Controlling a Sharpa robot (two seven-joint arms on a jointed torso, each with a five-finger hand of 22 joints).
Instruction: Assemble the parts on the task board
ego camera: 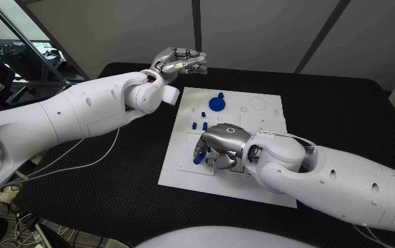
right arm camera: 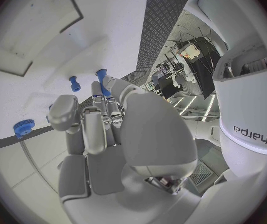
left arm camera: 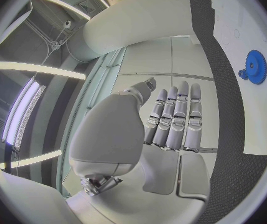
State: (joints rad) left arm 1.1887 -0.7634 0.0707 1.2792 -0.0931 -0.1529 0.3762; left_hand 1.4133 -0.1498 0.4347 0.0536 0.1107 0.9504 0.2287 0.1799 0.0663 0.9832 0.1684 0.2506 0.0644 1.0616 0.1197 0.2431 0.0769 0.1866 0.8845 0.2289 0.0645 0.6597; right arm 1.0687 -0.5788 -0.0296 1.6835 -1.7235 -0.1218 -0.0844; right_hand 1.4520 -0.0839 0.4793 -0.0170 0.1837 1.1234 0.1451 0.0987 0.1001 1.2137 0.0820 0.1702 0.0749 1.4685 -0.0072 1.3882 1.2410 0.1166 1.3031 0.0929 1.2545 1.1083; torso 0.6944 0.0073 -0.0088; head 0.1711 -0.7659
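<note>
While the left hand (ego camera: 180, 60) is raised above the far left part of the black table (ego camera: 329, 96), beyond the far left corner of the task board (ego camera: 185, 168), its fingers (left arm camera: 173, 117) are stretched out side by side and it holds nothing. The left wrist view shows the same: the fingers are straight and close together, with the thumb beside them, and nothing is between them.

The right hand (ego camera: 222, 145) is low over the near middle of the task board, with its fingers bent down toward the white plate. In the head view a small blue part (ego camera: 198, 158) is seen just at its fingertips, and in the right wrist view a blue peg (right arm camera: 102, 80) stands at the tips of the fingers (right arm camera: 96, 124). I cannot tell if the hand really pinches this piece or only touches it.

The task board lies in the middle of the table, a little turned. On its far half lies a blue gear (ego camera: 217, 103), flat on the plate, and near it a round outline is drawn on the white surface. Between the gear and the right hand, several small blue pegs (ego camera: 199, 125) stand in the board. In the right wrist view the same blue gear (right arm camera: 23, 128) is near the edge of the board, and one more short peg (right arm camera: 75, 83) stands apart from the fingertips
</note>
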